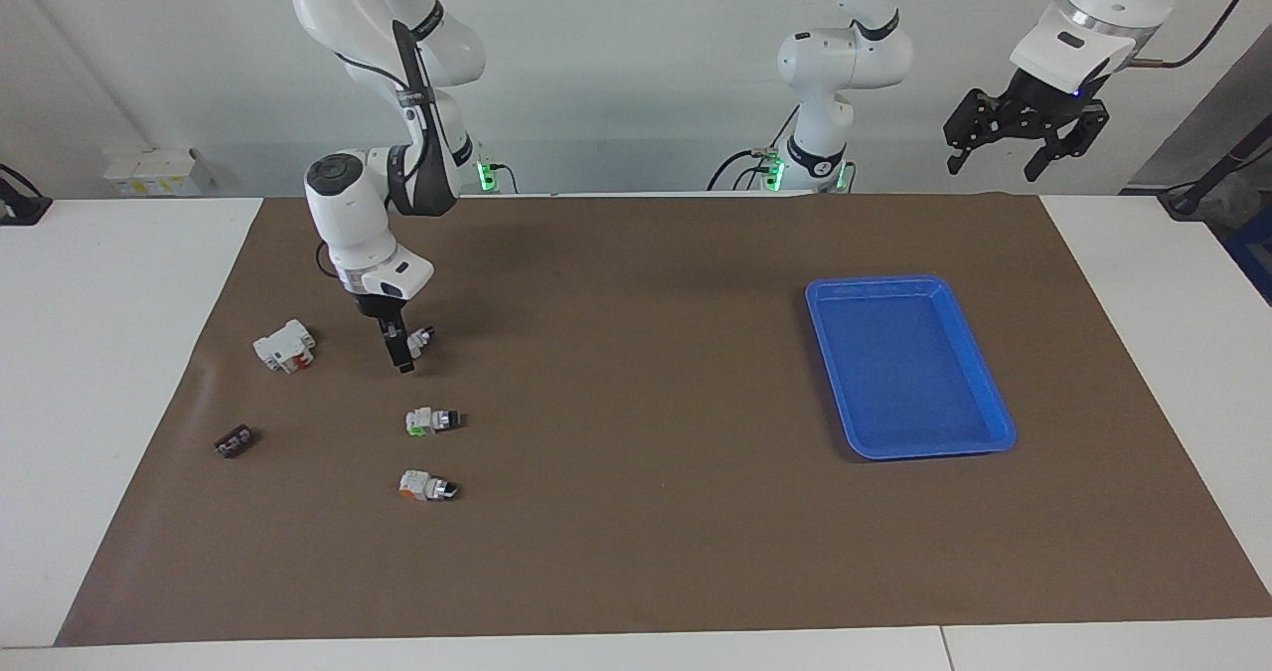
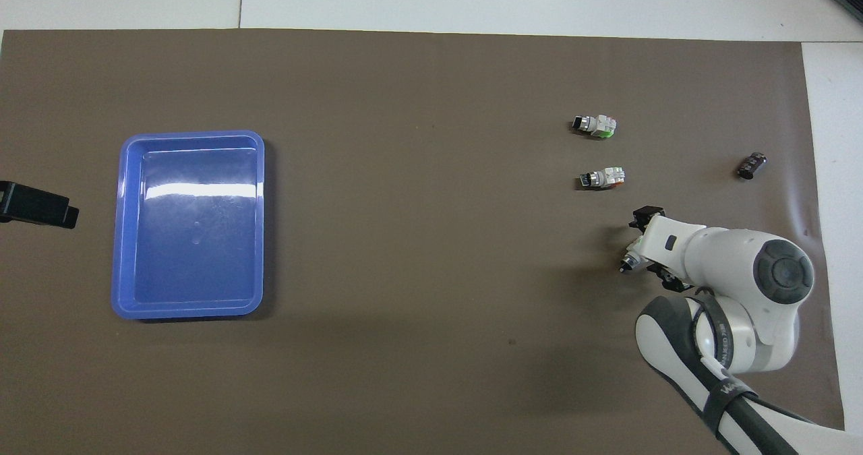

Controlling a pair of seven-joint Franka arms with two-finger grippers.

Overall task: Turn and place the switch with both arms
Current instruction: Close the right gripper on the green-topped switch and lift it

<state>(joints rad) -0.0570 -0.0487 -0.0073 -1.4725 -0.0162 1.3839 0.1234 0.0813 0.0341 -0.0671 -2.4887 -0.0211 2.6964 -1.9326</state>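
My right gripper is down at the brown mat, at the right arm's end of the table, set upon the switch. Only the switch's white body and its black-and-silver knob stick out beside the hand. The gripper hides its other end. In the overhead view the white wrist covers most of it. My left gripper hangs open and empty, high over the table's edge at the left arm's end, and waits there.
Two similar switches lie farther from the robots: one with a small green corner, one with an orange end. A white-and-red part and a small black part lie nearby. A blue tray sits toward the left arm's end.
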